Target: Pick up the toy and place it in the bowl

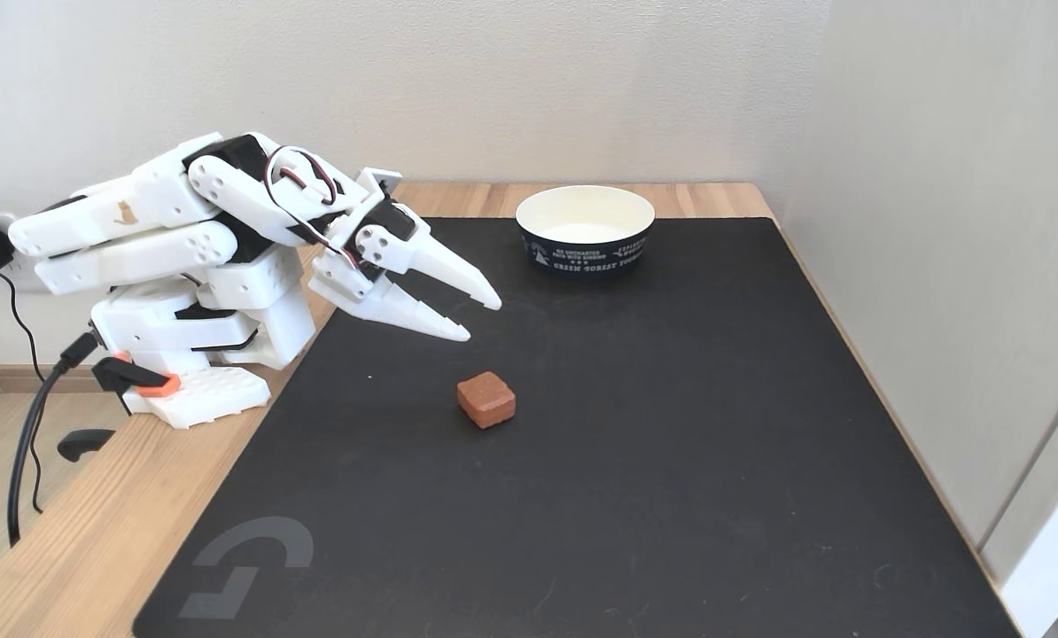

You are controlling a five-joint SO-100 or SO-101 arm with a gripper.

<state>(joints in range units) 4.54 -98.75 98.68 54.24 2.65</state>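
Tool: our white two-finger tool (485,319) hangs above the black mat (671,461), its fingers apart with a clear gap at the tips, clamped on nothing.

Toy: the brick-coloured toy (486,400) lies flat on the mat, below and just ahead of the tool tips, not touching them.

Bowl: the bowl (585,229) stands upright near the far edge of the mat, well apart from the toy; we see nothing inside it.

Counter: the mat covers most of the wooden counter (77,549), with a wall close on the right of the fixed view.

Risk at the grasp: the toy is small and its edges are rounded, so if we close off-centre or on a corner, we judge it could twist or squirt out.

Risk on descent: coming down too low could press a fingertip onto the toy or drag it across the mat.

Risk at the bowl: the paper bowl looks light; we think a low carry could clip its rim and push or tip it.
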